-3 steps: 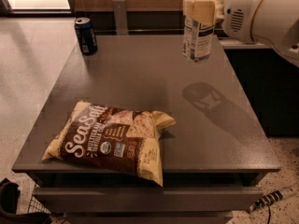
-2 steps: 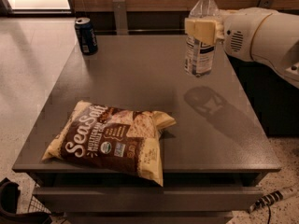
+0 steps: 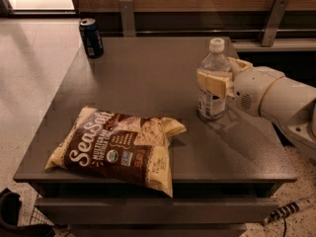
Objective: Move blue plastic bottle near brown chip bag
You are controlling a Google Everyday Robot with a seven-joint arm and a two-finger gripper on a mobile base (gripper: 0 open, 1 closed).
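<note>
Your blue plastic bottle (image 3: 213,98) is clear, with a white cap and a blue-printed white label. It stands upright, long axis vertical and cap up, at the table's (image 3: 148,78) 3 o'clock side. Your end effector (image 3: 223,76) is clamped around its middle. The brown chip bag (image 3: 116,144) lies well apart, toward 7 o'clock.
</note>
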